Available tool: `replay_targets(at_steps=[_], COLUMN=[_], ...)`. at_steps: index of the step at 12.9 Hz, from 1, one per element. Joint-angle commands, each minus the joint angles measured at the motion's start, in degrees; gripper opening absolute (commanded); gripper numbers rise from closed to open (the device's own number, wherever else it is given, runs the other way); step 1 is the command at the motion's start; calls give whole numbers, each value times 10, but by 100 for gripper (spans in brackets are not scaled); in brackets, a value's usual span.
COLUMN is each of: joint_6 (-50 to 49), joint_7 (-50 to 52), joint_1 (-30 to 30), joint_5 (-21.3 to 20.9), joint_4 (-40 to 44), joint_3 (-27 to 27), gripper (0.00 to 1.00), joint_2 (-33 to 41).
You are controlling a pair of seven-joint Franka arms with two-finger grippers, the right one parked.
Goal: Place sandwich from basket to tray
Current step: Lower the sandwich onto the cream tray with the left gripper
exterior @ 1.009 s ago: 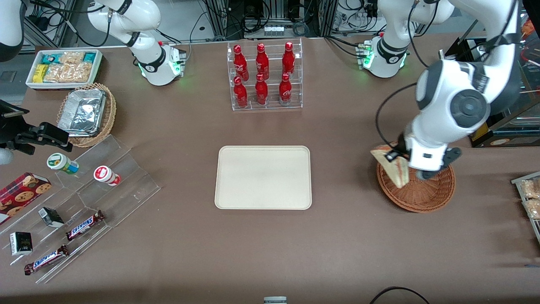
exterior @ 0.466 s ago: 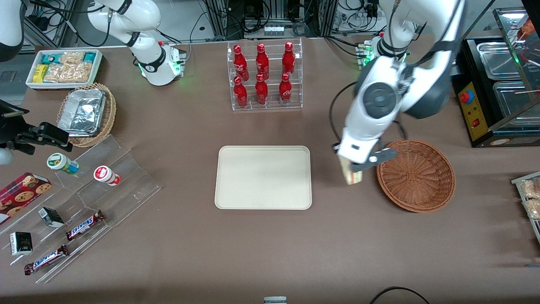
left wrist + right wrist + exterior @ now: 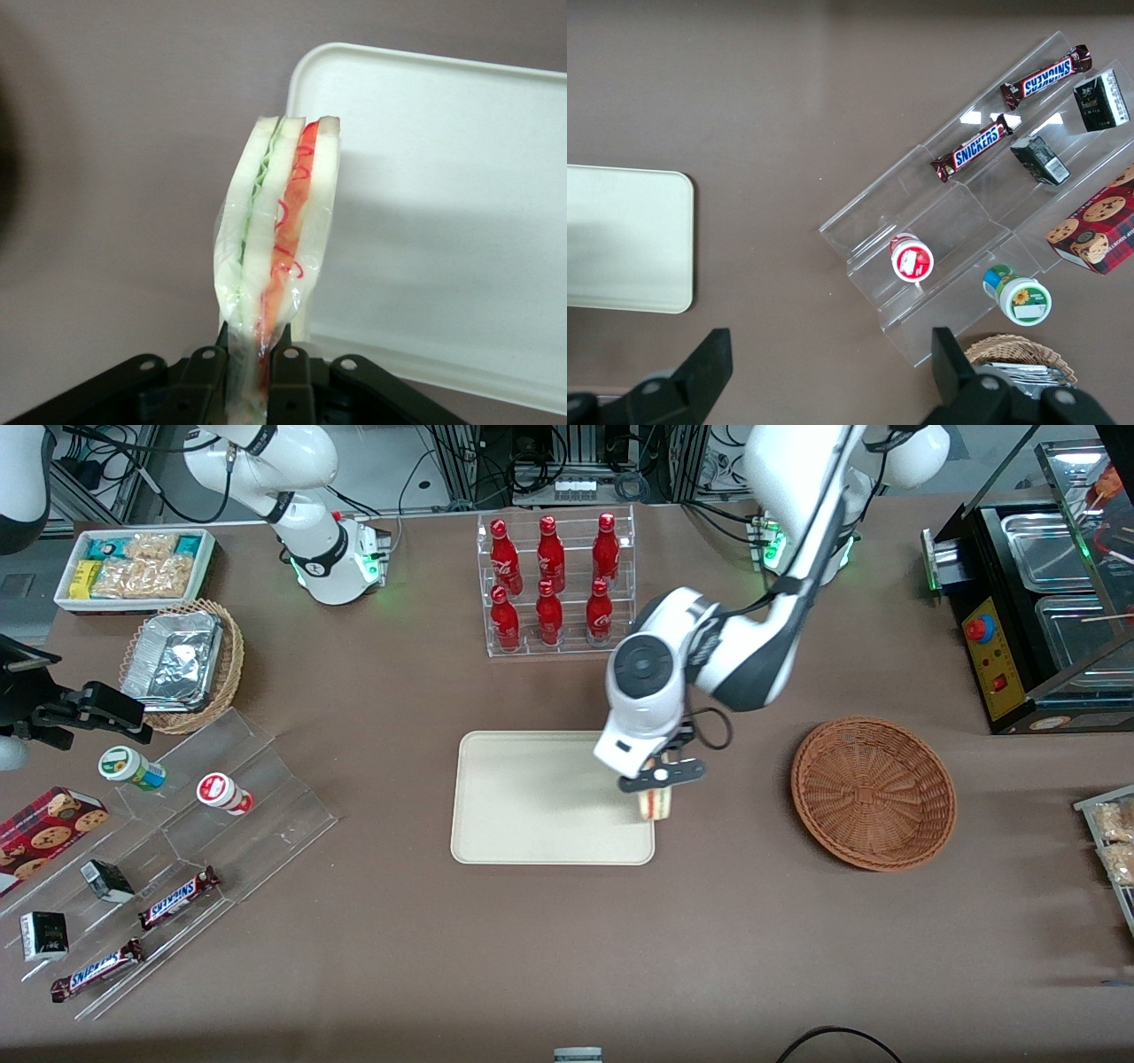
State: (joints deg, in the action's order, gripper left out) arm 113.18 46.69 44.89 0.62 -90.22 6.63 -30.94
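Note:
My left gripper (image 3: 656,783) hangs above the edge of the cream tray (image 3: 532,806) that faces the basket, shut on the sandwich (image 3: 656,803). The wrist view shows the wrapped sandwich (image 3: 276,230) pinched between the fingers (image 3: 291,367), its white bread, red and green layers pointing down over the tray's rim (image 3: 306,80). The reddish-brown wicker basket (image 3: 873,793) stands empty on the table toward the working arm's end.
A clear rack of red bottles (image 3: 554,584) stands farther from the front camera than the tray. Stepped acrylic shelves with snack bars and cups (image 3: 177,850), a tan basket holding a foil container (image 3: 182,662) and a white snack bin (image 3: 133,567) lie toward the parked arm's end.
The gripper has carried the sandwich sideways from above the basket, across the bare table, to the tray's near edge. The basket is left empty.

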Motion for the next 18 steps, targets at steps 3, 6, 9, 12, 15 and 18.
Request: replay_targets(at_steps=[3, 6, 9, 12, 15, 18], joint_6=[61, 89, 107, 107, 109, 105], joint_7=[-5, -4, -3, -4, -4, 4], joint_1=[23, 24, 25, 25, 25, 23], joint_5=[-8, -8, -10, -20, -20, -19], joint_4=[22, 21, 20, 20, 20, 24], joint_3=[8, 0, -5, -5, -6, -5], gripper=[16, 16, 17, 30, 99, 100], joint_2=[-43, -59, -77, -89, -90, -74])
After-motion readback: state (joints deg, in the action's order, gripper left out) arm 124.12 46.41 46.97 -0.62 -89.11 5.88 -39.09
